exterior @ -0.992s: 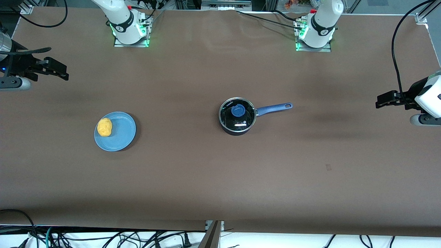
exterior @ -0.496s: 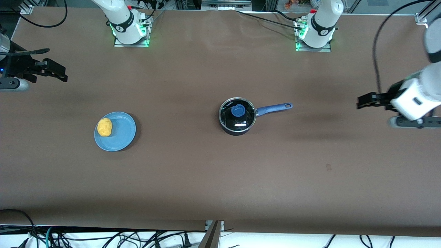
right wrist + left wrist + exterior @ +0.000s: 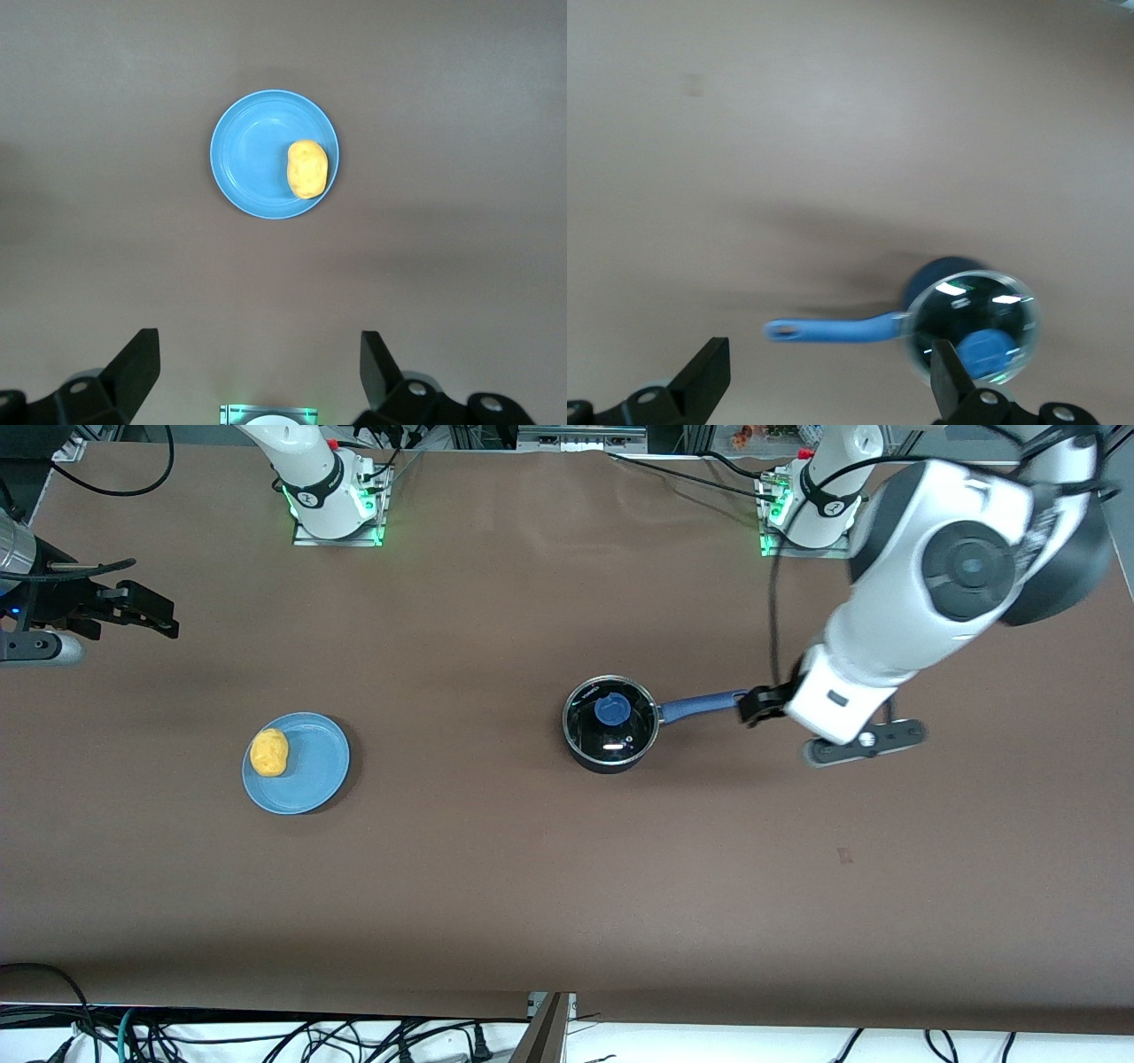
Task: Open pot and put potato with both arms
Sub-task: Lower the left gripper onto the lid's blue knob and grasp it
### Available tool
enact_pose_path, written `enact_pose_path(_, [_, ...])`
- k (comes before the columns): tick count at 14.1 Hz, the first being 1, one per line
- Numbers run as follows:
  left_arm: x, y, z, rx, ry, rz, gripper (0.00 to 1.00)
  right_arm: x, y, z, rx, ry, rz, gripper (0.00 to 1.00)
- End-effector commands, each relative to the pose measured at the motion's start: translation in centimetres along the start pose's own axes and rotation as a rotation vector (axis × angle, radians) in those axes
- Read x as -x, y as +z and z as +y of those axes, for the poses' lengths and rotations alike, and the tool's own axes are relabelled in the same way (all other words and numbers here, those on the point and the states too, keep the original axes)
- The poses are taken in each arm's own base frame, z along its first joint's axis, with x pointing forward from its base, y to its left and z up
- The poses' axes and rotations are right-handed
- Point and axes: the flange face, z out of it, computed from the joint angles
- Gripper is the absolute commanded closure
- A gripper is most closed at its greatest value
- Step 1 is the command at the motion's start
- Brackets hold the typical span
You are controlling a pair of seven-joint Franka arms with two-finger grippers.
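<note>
1. Left gripper (image 3: pixel 753 707), jaws spread wide and empty, hangs over the tip of the pot (image 3: pixel 611 723) handle, mid-table.
2. Lid on: the opening step is just starting; next, line up over the blue knob (image 3: pixel 612 709).
3. Right gripper (image 3: pixel 146 611), spread and empty, waits; potato (image 3: pixel 269 752) sits on the plate (image 3: pixel 314 779).
</note>
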Motion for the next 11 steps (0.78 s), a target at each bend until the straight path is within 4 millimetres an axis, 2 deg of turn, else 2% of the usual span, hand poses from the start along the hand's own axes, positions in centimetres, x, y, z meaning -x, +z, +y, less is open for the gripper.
enact_pose_path(1, [1.9, 5.9, 5.8, 0.03, -0.018, -0.019, 0.0, 0.7, 0.0, 0.2, 0.008, 0.009, 0.005, 0.0])
enact_pose_path(3, [3.8, 10.1, 9.2, 0.029, -0.003, -0.049, 0.0, 0.7, 0.0, 0.7, 0.007, 0.018, 0.008, 0.0])
enact_pose_path(4, [4.4, 12.3, 10.3, 0.02, -0.014, -0.053, 0.0, 0.6, 0.0, 1.2, 0.005, 0.029, 0.012, 0.0])
enact_pose_path(7, [7.4, 17.7, 13.3, 0.014, -0.002, -0.039, 0.0, 0.6, 0.0, 1.2, 0.007, 0.021, 0.014, 0.0])
enact_pose_path(11, [10.4, 23.3, 12.5, -0.035, 0.078, -0.012, 0.0, -0.6, 1.4, 1.4, 0.01, 0.015, -0.012, 0.0])
